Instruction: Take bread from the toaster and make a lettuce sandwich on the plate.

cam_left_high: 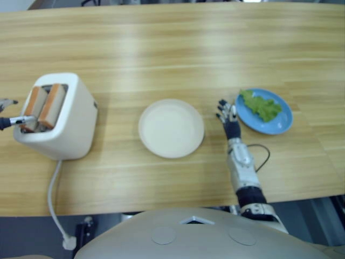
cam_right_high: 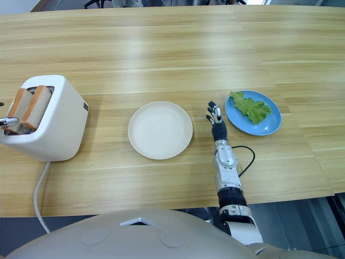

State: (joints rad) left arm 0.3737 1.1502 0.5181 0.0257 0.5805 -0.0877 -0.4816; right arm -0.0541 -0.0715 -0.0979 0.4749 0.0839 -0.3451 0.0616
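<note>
A white toaster (cam_left_high: 62, 127) stands at the table's left with two slices of bread (cam_left_high: 44, 105) upright in its slots. At the left edge my left hand (cam_left_high: 13, 121) is beside the toaster, fingers stretched out, one tip at the near end of the left slice, nothing grasped. A bare cream plate (cam_left_high: 171, 128) lies in the middle. To its right, a blue plate (cam_left_high: 280, 123) holds a lettuce leaf (cam_left_high: 261, 105). My right hand (cam_left_high: 229, 116) hovers open above the table between the two plates, fingers pointing away from me, just left of the blue plate.
The toaster's white cord (cam_left_high: 51, 189) runs from its front down over the table's near edge. A thin black cable (cam_left_high: 264, 156) loops beside my right forearm. Bare wooden table (cam_left_high: 178, 48) stretches far behind the plates.
</note>
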